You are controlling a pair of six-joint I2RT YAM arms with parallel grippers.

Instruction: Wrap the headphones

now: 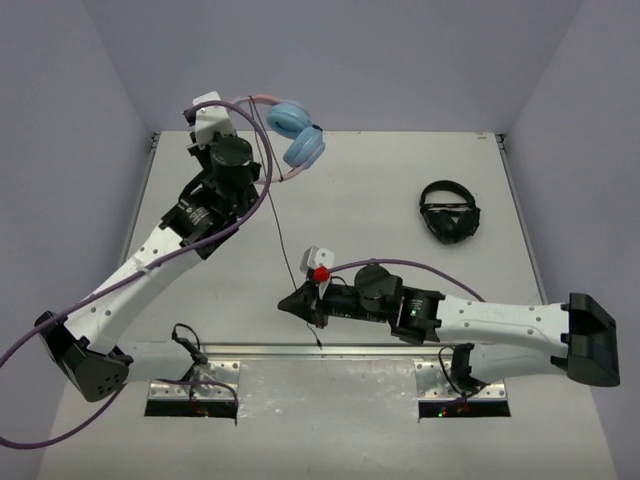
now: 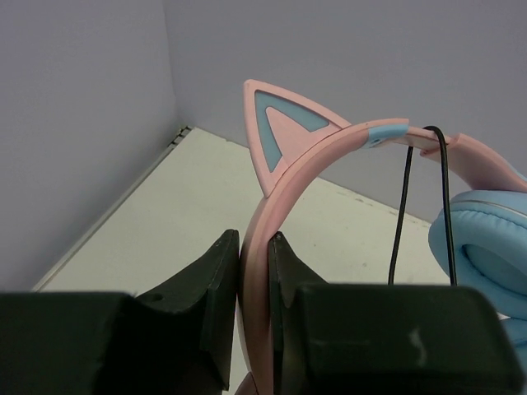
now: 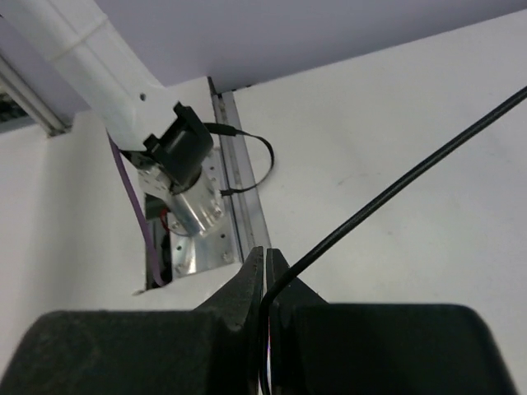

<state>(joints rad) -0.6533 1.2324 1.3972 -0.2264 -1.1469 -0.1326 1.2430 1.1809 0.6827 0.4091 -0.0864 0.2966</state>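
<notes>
Headphones (image 1: 297, 135) hang over the table's (image 1: 400, 170) far-left corner, pink headband (image 2: 329, 152) pinched in my left gripper (image 2: 254, 247), black cable (image 3: 395, 189) clamped in my right gripper (image 3: 265, 262).

bright, even, diffuse light with faint soft shadows; all views reasonably sharp.

White table (image 1: 380, 170), walls on three sides. All-black headphones (image 1: 449, 212) lying flat around 2 o'clock from centre, alone out there. Metal rail (image 1: 250, 352) runs along the 6 o'clock edge.
</notes>
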